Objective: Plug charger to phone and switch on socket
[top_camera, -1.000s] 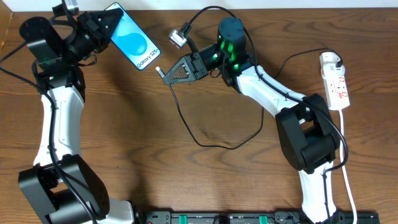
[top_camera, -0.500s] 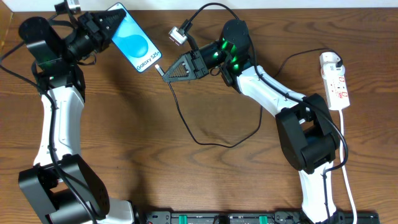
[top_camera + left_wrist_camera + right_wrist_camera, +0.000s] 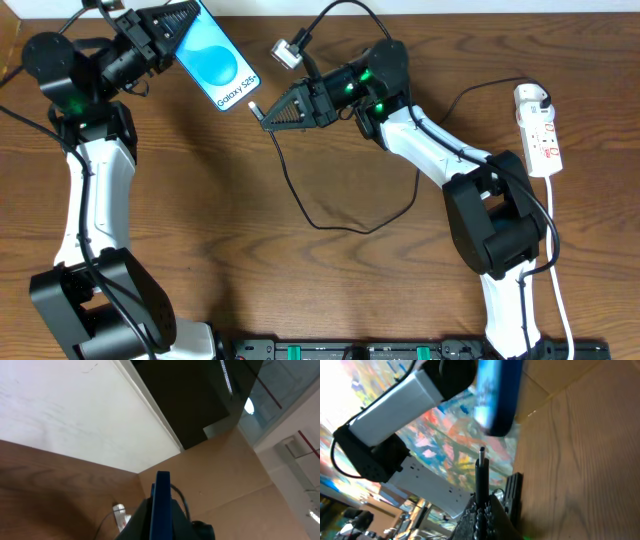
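My left gripper (image 3: 172,28) is shut on the phone (image 3: 215,62), holding it tilted above the table's far left, its cyan screen up and its "Galaxy S25+" end toward the right arm. In the left wrist view the phone (image 3: 161,505) shows edge-on between the fingers. My right gripper (image 3: 268,115) is shut on the charger's plug tip (image 3: 256,111), which points at the phone's lower end and stands just short of it. In the right wrist view the plug tip (image 3: 482,467) sits just below the phone's end (image 3: 497,395). The black cable (image 3: 330,228) loops over the table. The white socket (image 3: 540,130) lies at the far right.
A small silver camera (image 3: 286,55) on a black lead is mounted on the right gripper. The socket's white cord (image 3: 560,290) runs down the right side. The arm bases stand along the front edge.
The left gripper has lifted and shifted the phone slightly toward the far edge. The right gripper has kept the plug tip near the phone's lower end, now nearly touching.
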### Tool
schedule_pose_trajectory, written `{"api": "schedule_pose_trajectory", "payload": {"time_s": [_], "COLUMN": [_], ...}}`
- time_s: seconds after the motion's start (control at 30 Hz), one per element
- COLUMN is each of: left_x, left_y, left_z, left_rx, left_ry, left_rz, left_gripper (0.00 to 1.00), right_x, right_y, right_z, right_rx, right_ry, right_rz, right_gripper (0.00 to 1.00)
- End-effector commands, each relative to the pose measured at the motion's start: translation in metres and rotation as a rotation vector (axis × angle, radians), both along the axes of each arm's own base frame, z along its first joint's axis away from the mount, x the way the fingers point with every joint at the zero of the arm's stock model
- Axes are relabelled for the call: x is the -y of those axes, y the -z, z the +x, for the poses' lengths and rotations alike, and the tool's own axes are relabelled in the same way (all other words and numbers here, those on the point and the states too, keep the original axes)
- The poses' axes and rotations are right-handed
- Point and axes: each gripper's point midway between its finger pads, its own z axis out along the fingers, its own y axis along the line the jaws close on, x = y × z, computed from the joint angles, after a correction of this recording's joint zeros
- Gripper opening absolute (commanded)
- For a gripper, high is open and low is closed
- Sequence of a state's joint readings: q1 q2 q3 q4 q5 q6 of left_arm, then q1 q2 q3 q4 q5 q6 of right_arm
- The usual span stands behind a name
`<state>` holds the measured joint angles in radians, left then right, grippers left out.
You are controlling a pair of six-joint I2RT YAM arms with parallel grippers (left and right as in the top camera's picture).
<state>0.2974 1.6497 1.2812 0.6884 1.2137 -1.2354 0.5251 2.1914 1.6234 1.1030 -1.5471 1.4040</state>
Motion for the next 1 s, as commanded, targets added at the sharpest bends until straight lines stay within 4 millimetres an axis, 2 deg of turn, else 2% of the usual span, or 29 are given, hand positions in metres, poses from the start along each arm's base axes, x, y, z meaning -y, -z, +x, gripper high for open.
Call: {"api": "schedule_pose_trajectory", "payload": {"time_s": [0.0,0.3,0.53,0.97], "left_x": [0.002,0.003,0.015,0.015], "left_y": [-0.005,-0.005,-0.005,-0.005], "left_z": [-0.002,-0.003,-0.004,-0.004], "left_rx": [0.000,0.000,0.028,0.043], "left_ry": [0.017,0.020,0.047,0.042], "left_rz": [-0.008,-0.007,0.017,0.027], "left_gripper": [0.07,0.07,0.07,0.07], "right_x": [0.001,0.000,0.000,0.001], "right_y": [-0.013,-0.013,-0.013,-0.014], "right_z": [-0.010,-0.011,-0.012,-0.011], "right_rx": [-0.012,-0.012,-0.009,-0.005], "right_ry": [-0.019,-0.021,-0.023,-0.021], "right_rz": [-0.013,-0.013,-0.011,-0.009], "right_gripper": [0.01,0.01,0.01,0.01]}}
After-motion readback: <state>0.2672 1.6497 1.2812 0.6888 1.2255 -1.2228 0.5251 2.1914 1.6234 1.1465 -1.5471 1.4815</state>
